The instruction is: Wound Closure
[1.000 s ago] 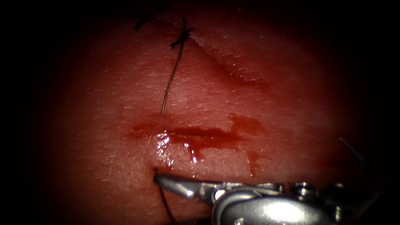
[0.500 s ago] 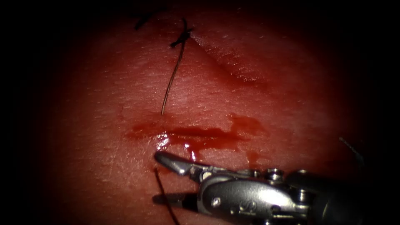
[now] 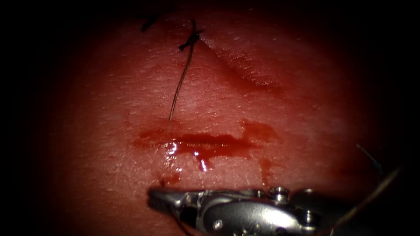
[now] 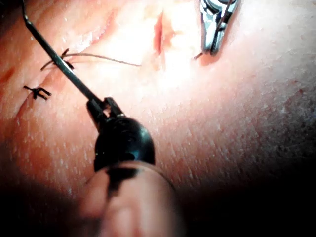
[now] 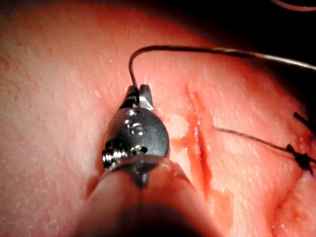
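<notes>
While right claw (image 5: 138, 97) grips thread (image 5: 207, 50) (slack), left claw (image 4: 101, 106) holds needle (image 4: 54, 55).

Right arm's claw (image 3: 151, 200): polished silver metal with tapered jaws, a rounded wrist housing studded with small screws and pins, on a dark shaft; left arm's claw (image 4: 104, 106): dark jaws on a glossy black rounded wrist housing.

Pink-red pork-belly tissue (image 3: 109, 109) with pale speckled grain; darker red slit of the cut (image 3: 205, 140); glossy red fluid (image 3: 202, 162) streaked beneath. Black knotted suture (image 3: 190, 41) with thin brown thread tail (image 3: 179, 87). Silver steel right tool (image 3: 175, 201); black left tool (image 4: 101, 109).
</notes>
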